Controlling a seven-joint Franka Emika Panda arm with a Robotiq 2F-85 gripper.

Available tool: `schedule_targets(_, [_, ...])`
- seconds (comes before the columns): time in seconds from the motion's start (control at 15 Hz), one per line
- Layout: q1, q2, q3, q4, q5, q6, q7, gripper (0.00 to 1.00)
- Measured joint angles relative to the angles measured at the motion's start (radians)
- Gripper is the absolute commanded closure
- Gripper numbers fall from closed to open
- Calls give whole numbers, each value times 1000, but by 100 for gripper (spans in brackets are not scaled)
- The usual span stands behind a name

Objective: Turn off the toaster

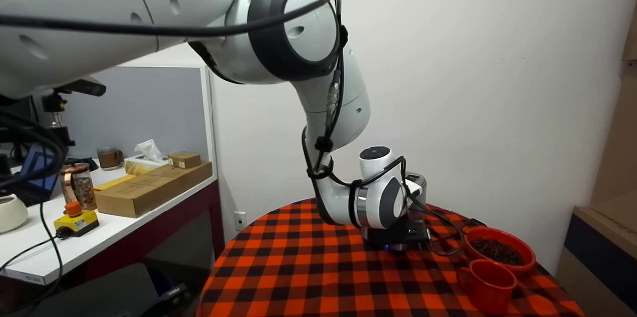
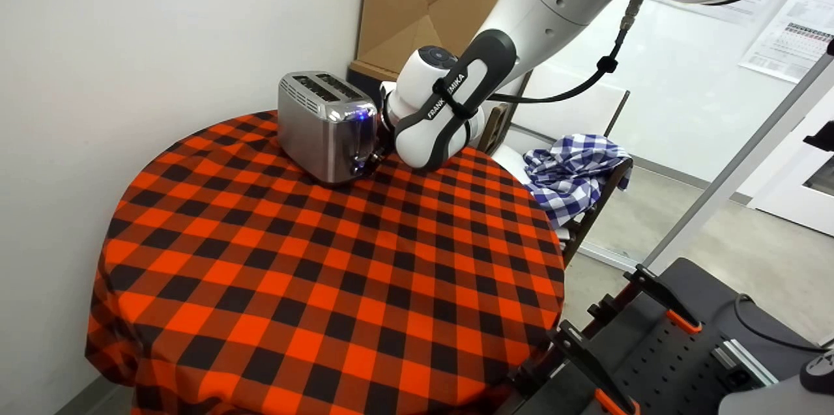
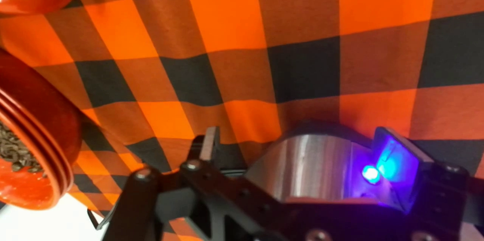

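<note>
Two-slot toaster (image 2: 319, 131) stands upright on the red-and-black checked tablecloth (image 2: 326, 285) near the wall (image 2: 130, 43). The gripper (image 3: 298, 140) is at one end of it, fingers (image 3: 209, 144) spread wide with shiny metal visible between them; a blue light (image 3: 371, 174) glows there, tinting one finger pad (image 3: 401, 167). Whether they touch, I cannot tell.

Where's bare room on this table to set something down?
In an exterior view, checked tablecloth lies bare between the toaster and the near edge. It's crowded at the toaster's lit end, where the pincer is, and around the red bowl and mug.
</note>
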Motion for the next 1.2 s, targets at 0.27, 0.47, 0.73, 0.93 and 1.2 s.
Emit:
schedule_targets(0.27, [0, 1, -3, 0, 0, 12, 0, 0])
schedule_targets(0.47, [0, 1, -8, -3, 0, 42, 0, 0])
schedule_targets(0.73, [0, 1, -16, -10, 0, 97, 0, 0])
schedule_targets(0.93, [-2, 1, -15, -11, -2, 112, -6, 0])
schedule_targets(1.2, [-107, -29, 143, -33, -54, -26, -140, 0])
